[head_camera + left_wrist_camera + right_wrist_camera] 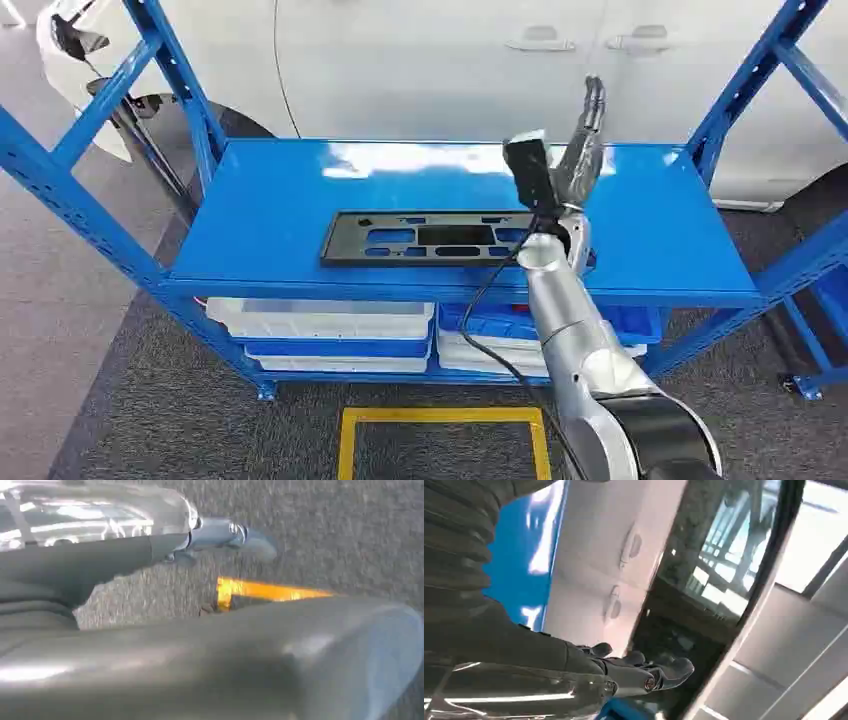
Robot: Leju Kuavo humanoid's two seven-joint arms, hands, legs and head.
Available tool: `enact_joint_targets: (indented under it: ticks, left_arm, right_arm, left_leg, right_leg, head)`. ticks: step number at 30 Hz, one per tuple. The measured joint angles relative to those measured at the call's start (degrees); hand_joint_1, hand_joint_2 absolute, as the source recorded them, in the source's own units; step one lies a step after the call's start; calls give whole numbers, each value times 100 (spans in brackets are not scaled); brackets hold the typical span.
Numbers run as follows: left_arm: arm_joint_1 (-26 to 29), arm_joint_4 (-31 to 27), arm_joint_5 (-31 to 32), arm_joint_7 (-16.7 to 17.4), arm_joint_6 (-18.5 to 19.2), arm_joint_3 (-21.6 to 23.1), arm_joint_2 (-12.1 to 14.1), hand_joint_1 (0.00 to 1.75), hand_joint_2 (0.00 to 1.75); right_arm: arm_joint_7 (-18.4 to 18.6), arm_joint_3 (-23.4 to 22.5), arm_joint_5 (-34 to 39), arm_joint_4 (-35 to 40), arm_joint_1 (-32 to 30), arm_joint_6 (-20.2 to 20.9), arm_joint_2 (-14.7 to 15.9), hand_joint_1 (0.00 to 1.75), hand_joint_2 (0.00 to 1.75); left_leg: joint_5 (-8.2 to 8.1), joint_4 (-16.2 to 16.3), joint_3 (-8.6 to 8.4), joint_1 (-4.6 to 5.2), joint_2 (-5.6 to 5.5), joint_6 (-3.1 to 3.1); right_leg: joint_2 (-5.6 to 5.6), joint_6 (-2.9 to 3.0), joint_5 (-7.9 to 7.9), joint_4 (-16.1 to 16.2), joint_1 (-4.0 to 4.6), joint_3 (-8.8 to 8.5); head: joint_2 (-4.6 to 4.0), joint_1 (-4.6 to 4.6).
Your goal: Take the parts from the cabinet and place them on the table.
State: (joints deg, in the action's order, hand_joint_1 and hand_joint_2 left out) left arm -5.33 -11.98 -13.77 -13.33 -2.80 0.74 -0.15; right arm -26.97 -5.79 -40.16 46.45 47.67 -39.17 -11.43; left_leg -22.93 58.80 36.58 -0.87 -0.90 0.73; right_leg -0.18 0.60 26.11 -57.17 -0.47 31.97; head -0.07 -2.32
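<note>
Head view: the right hand [583, 140] is raised above the blue tabletop [270, 200], fingers extended and apart, holding nothing. A black plastic panel [440, 238] lies flat on the tabletop, just beside the wrist.

Left wrist view: the left hand [220, 535] hangs over grey carpet [325, 530], fingers straight, empty.

Right wrist view: the right hand's fingers [664, 672] point toward a white car door [614, 555].

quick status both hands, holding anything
Left hand: holding nothing, hanging over the floor.
Right hand: open, fingers extended, raised above the blue shelf, holding nothing.
</note>
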Motion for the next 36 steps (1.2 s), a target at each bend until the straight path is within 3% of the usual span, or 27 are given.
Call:
enact_joint_targets:
  ticks: [1, 3, 4, 5, 6, 7, 9, 10, 13, 15, 16, 18, 19, 20, 21, 22, 24, 25, 26, 28, 30, 31, 32, 33, 34, 35, 36]
  left_arm:
    - [-5, 0, 9, -7, 2, -20, -4, 0, 0]
    - [-6, 0, 24, -22, 9, -59, -15, 0, 0]
    - [-3, 0, 26, -26, 7, -70, -18, 0, 0]
    - [-1, 0, 28, -28, 7, -79, -17, 0, 0]
    - [-2, 0, 30, -30, 7, -87, -17, 0, 0]
    - [-3, 0, 31, -33, 7, -96, -17, 0, 0]
    - [-2, 0, 31, -39, 7, -107, -17, 0, 0]
    - [-7, 2, 31, -39, 7, -109, -18, 0, 0]
    - [-15, 2, 33, -41, 7, -111, -17, 0, 0]
    - [-14, 0, 33, -41, 7, -114, -42, 0, 0]
    - [-24, 0, 33, -44, 7, -116, -37, 0, 0]
    - [-40, 0, 33, -44, 7, -116, -42, 0, 0]
    - [-40, 0, 33, -44, 7, -116, -46, 0, 0]
    - [-36, 0, 33, -44, 7, -116, -48, 0, 0]
    - [-30, 0, 31, -44, 7, -116, -52, 0, 0]
    - [-30, 0, 33, -44, 7, -116, -61, 0, 0]
    - [-32, 0, 31, -44, 7, -116, -63, 0, 0]
    - [-33, 0, 31, -44, 7, -116, -63, 0, 0]
    - [-46, 2, 33, -42, 7, -118, -63, 0, 0]
    - [-46, 0, 31, -44, 7, -118, -63, 0, 0]
    - [-44, 0, 39, -42, 7, -118, -61, 0, 0]
    - [-47, 0, 48, -48, 7, -118, -66, 0, 0]
    - [-48, 2, 57, -50, 9, -120, -70, 0, 0]
    - [-45, 2, 61, -52, 9, -127, -68, 0, 0]
    - [-36, 0, 63, -55, 9, -146, -68, 0, 0]
    - [-27, 0, 66, -55, 13, -164, -68, 0, 0]
    - [-19, 2, 74, -55, 17, -181, -66, 0, 0]
  right_arm:
    - [79, 9, 203, 201, -33, 82, 2, 0, 175]
    - [175, 96, 571, 532, -172, 210, 22, 0, 175]
    - [195, 153, 649, 653, -262, 241, 31, 0, 175]
    - [212, 210, 696, 749, -344, 256, 35, 0, 175]
    - [215, 251, 727, 836, -402, 261, 39, 0, 175]
    - [215, 280, 738, 908, -434, 261, 42, 0, 175]
    - [217, 328, 740, 1036, -456, 263, 48, 0, 175]
    - [217, 343, 742, 1064, -454, 267, 59, 0, 175]
    - [228, 389, 760, 1177, -517, 263, 70, 0, 175]
    - [228, 413, 766, 1261, -519, 256, 74, 0, 175]
    - [223, 417, 766, 1287, -500, 252, 81, 0, 175]
    - [223, 417, 768, 1293, -511, 252, 103, 0, 175]
    - [225, 417, 773, 1293, -551, 252, 116, 0, 175]
    - [225, 417, 773, 1293, -580, 252, 125, 0, 175]
    - [225, 417, 773, 1293, -591, 252, 127, 0, 175]
    - [227, 419, 773, 1298, -587, 252, 129, 0, 175]
    - [225, 420, 773, 1328, -577, 252, 142, 0, 175]
    - [225, 420, 773, 1328, -567, 252, 149, 0, 175]
    - [225, 424, 775, 1331, -570, 252, 149, 0, 175]
    - [228, 426, 775, 1331, -588, 252, 159, 0, 175]
    - [173, 441, 953, 1348, -574, 325, 166, 0, 175]
    - [128, 476, 1162, 1380, -577, 482, 166, 0, 175]
    - [85, 513, 1406, 1435, -598, 695, 166, 0, 175]
    - [46, 544, 1767, 1495, -649, 1086, 166, 0, 175]
    - [-19, 596, 2353, 1586, -733, 1826, 168, 0, 175]
    - [-48, 636, 2811, 1662, -815, 2458, 170, 0, 175]
    - [-78, 708, 3341, 1761, -916, 3317, 192, 0, 175]
  left_leg:
    - [-184, 266, 122, 7, 25, 11]
    - [-589, 1178, 553, -7, 45, 46]
    - [-704, 1581, 765, -7, 47, 58]
    - [-672, 1718, 866, -7, 47, 61]
    - [-517, 1566, 820, -6, 47, 53]
    - [-287, 1225, 666, -6, 47, 35]
    - [261, 110, 155, 5, 56, -38]
    - [140, 46, 55, 53, 58, -61]
    - [69, -41, 57, 68, 48, -126]
    - [77, -138, -30, 5, 50, -162]
    - [60, -160, -61, 5, 51, -196]
    - [30, -160, -84, 6, 54, -220]
    - [16, -159, -92, 6, 53, -223]
    - [2, -153, -102, 6, 50, -220]
    - [-13, -149, -119, 5, 46, -213]
    - [-35, -136, -142, 5, 40, -199]
    - [-92, -102, -198, -5, 31, -142]
    - [-115, -89, -197, 18, 28, -108]
    - [-125, -64, -178, 28, 29, -80]
    - [-108, -95, -186, 19, 32, -19]
    - [-154, -73, -174, -2, 42, 49]
    - [-271, 97, -131, -2, 58, 66]
    - [-471, 449, 22, -3, 58, 78]
    - [-684, 904, 235, -6, 58, 89]
    - [-883, 1416, 485, -5, 58, 93]
    - [-943, 1686, 627, -4, 58, 87]
    - [-868, 1724, 668, 1, 58, 66]
  right_leg:
    - [3, 37, 2, 9, -9, -10]
    - [8, 76, 26, 8, 10, -27]
    - [14, 88, 39, 3, 20, -34]
    - [26, 89, 57, 1, 28, -48]
    - [35, 80, 80, -3, 32, -74]
    - [42, 70, 109, -7, 33, -106]
    - [40, 36, 207, -19, 34, -203]
    - [35, 2, 235, -24, 67, -196]
    - [30, -81, 254, -9, 39, -175]
    - [31, -142, 345, -48, 33, -210]
    - [32, -170, 449, -260, 37, -117]
    - [32, -213, 846, -1188, 8, 399]
    - [31, -231, 971, -1630, 1, 672]
    - [31, -244, 956, -1860, -11, 856]
    - [30, -253, 784, -1772, -30, 885]
    - [28, -254, 514, -1448, -42, 781]
    - [21, -247, -119, -371, -52, 343]
    - [26, -229, -63, -181, -35, 248]
    - [39, -166, -88, -125, -15, 265]
    - [48, -103, -75, -145, 14, 278]
    - [42, -2, -114, -83, -24, 235]
    - [38, 27, -105, -76, -21, 216]
    - [35, 58, -96, -77, -16, 208]
    - [32, 80, -87, -77, 2, 201]
    - [33, 95, -77, -79, 23, 197]
    - [36, 103, -72, -82, 41, 194]
    - [44, 118, -62, -84, 65, 183]
  head:
    - [0, -2]
    - [0, -2]
    - [0, -2]
    - [0, -2]
    - [0, -2]
    - [0, -2]
    - [0, -2]
    - [0, 0]
    - [0, 0]
    - [2, 0]
    - [2, 0]
    - [0, 0]
    - [2, 0]
    - [0, 0]
    - [2, 0]
    - [2, 0]
    - [0, 0]
    - [0, 0]
    - [2, -2]
    - [0, 0]
    - [2, -2]
    - [0, -2]
    - [0, -2]
    - [0, -2]
    - [0, -2]
    - [0, -2]
    - [0, -2]
